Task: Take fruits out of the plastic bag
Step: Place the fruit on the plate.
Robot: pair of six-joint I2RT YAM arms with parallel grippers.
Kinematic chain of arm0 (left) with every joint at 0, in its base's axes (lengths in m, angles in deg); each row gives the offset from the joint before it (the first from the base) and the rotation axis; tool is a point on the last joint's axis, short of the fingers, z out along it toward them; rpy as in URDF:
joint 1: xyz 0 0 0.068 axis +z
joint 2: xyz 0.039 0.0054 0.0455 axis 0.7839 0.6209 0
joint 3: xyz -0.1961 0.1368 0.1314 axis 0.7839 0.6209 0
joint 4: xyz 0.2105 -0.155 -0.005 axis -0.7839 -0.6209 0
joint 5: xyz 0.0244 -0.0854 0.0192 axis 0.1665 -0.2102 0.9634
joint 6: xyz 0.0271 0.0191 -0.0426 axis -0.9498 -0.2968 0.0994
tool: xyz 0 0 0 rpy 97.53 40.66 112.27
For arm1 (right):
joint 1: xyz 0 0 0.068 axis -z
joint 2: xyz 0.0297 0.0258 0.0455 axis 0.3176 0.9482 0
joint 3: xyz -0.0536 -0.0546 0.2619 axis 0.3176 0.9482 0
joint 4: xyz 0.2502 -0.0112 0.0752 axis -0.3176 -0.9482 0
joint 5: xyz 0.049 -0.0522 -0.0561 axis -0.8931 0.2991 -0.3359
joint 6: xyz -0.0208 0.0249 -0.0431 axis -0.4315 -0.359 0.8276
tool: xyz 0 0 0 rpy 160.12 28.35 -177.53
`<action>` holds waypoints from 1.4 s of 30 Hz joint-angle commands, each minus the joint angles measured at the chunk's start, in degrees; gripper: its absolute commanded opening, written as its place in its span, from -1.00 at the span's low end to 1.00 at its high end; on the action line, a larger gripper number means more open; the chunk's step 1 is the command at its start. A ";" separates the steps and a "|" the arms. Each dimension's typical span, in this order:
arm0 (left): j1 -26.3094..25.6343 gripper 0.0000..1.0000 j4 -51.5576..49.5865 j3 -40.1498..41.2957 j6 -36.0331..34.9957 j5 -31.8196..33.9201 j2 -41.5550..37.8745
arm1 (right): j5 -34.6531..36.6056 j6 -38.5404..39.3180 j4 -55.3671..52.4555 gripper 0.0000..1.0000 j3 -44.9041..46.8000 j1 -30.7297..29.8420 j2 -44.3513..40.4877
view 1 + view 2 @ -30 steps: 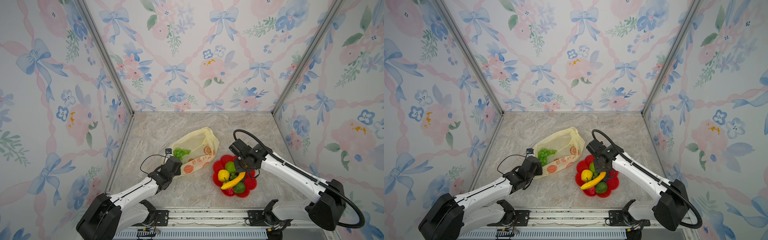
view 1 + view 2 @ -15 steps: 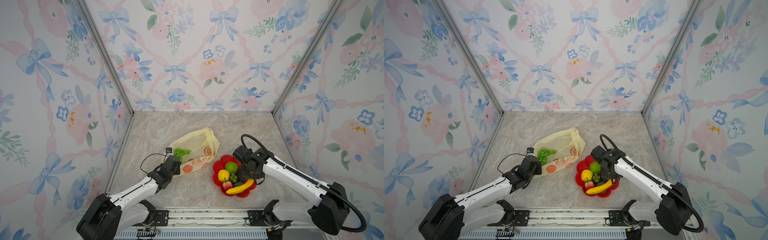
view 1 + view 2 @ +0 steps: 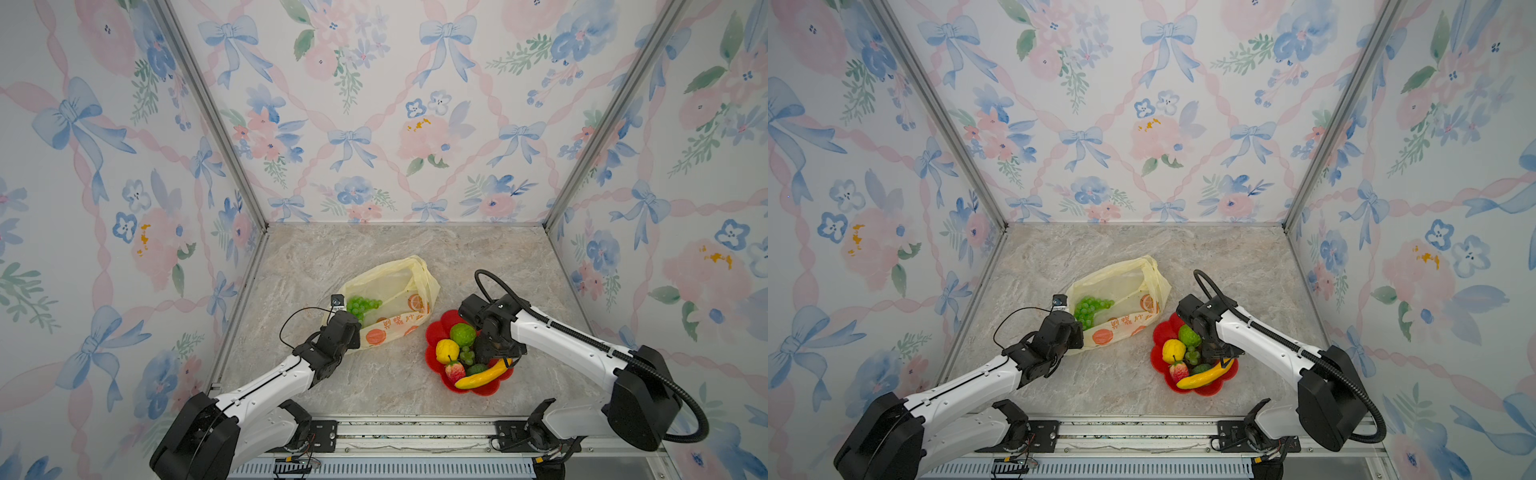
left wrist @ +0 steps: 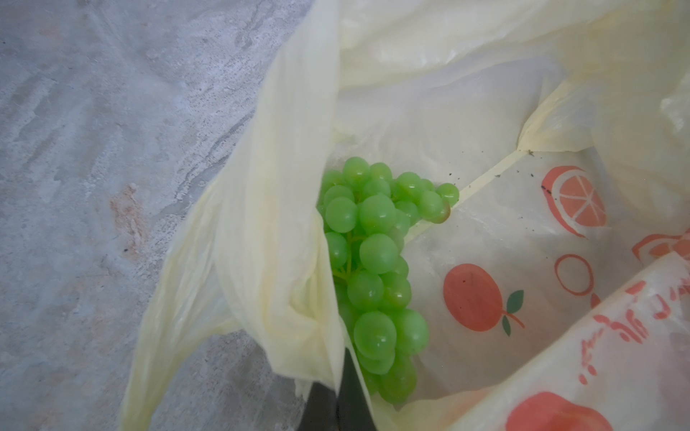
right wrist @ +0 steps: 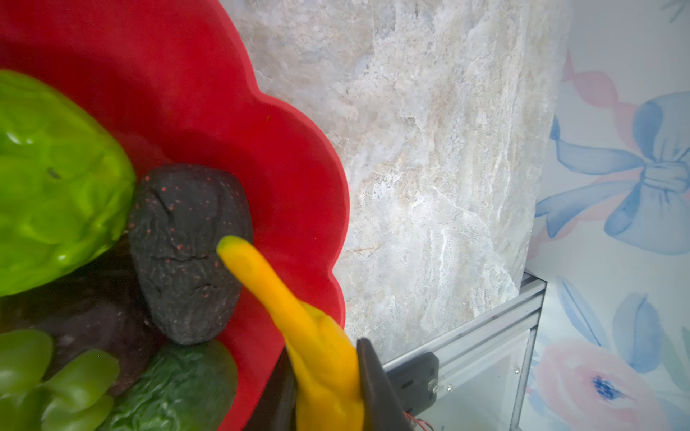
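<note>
Fruit mostly sits on the red plate, and only one bunch of green grapes shows inside the plastic bag. The bag lies on the surface just beside the plate. The left fingers are shut tight on a fold of the bag's edge. I think they pinch it there so the mouth is held open and the bag cannot slide when a fruit is pulled out. The right fingers are closed on one end of the yellow banana, low over the plate's rim, most likely to set it down with the others. Both top views show the whole scene: bag, plate and both arms. They also show the bumpy green citrus, the yellow citrus and the strawberry on the plate, but the left fingers are hidden there. The left wrist view shows the pinch and the grapes up close. The right wrist view shows the grip on the banana and the dark avocado right beside it.
</note>
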 commanded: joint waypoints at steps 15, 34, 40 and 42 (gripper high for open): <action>0.62 -1.00 0.73 0.19 -1.04 -0.40 0.90 | 3.64 -1.92 3.09 -0.71 1.52 1.43 7.27; 0.62 -1.00 0.69 0.02 -0.99 -0.44 1.34 | 3.49 -0.29 4.16 -0.09 0.06 2.29 5.19; 0.61 -1.00 0.64 -0.16 -0.94 -0.52 1.67 | -0.14 0.33 7.22 -0.19 1.44 2.27 3.20; 0.62 -1.00 0.59 -0.26 -0.90 -0.83 1.70 | -0.47 0.32 8.27 -0.20 1.56 2.22 3.45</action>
